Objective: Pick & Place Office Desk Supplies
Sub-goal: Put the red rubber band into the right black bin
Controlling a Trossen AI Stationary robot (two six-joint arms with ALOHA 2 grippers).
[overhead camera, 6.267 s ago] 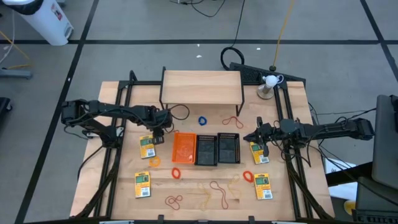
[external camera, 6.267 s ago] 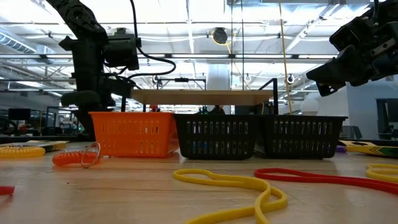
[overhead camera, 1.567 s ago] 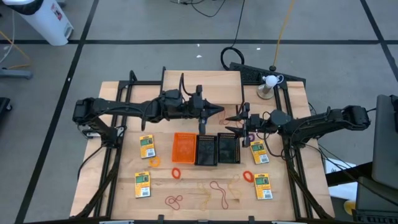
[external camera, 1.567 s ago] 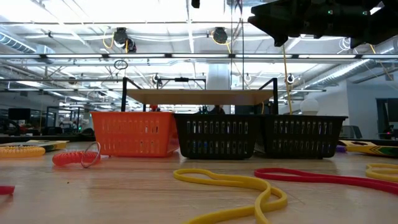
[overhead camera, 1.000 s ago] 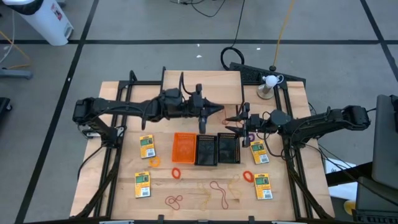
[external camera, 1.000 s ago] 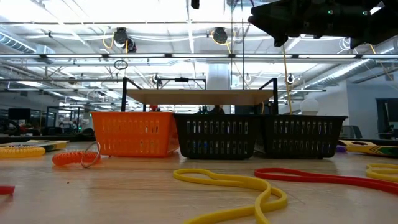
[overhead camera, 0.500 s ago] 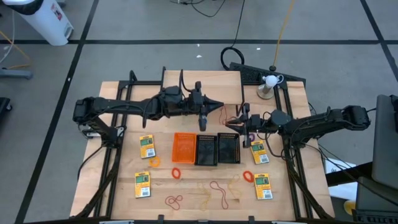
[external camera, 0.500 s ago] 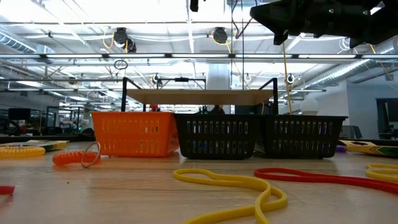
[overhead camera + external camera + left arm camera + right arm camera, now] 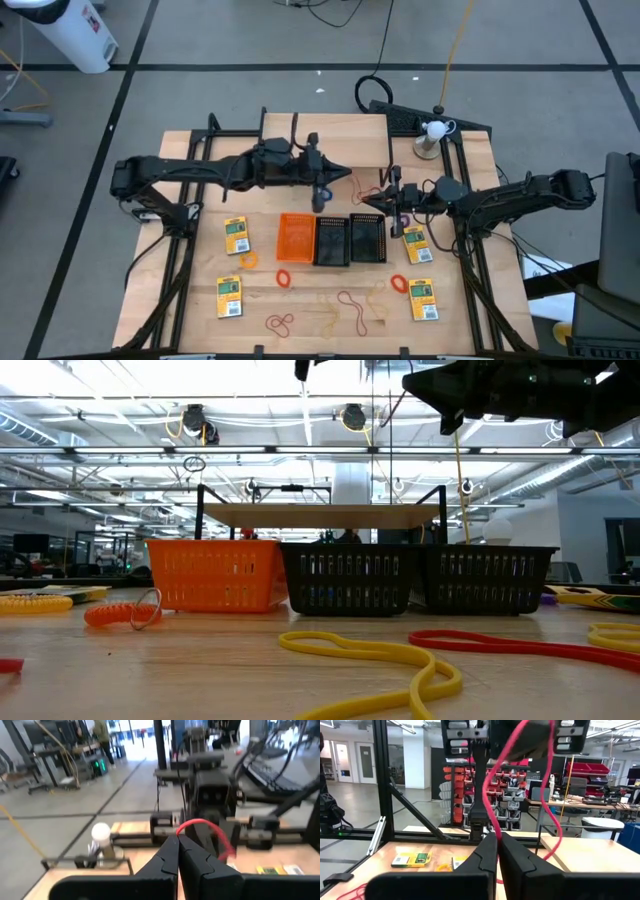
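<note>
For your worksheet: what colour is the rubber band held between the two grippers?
Red; the band shows best in the right wrist view.

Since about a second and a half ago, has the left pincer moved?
Yes, slightly. In the high view the left pincer has drawn back toward its own arm's base, away from the right pincer, holding one end of the red rubber band.

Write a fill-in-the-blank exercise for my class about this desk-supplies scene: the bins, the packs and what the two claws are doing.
1. Both claws, the left claw and the right claw, are shut on the same ____ rubber band.
2. In the row of three mesh bins, the orange bin stands on the robot's ____ end.
3. The number of black bins is ____.
4. The yellow-and-green packs on the table number ____.

Missing words: red; left; two; four
</note>
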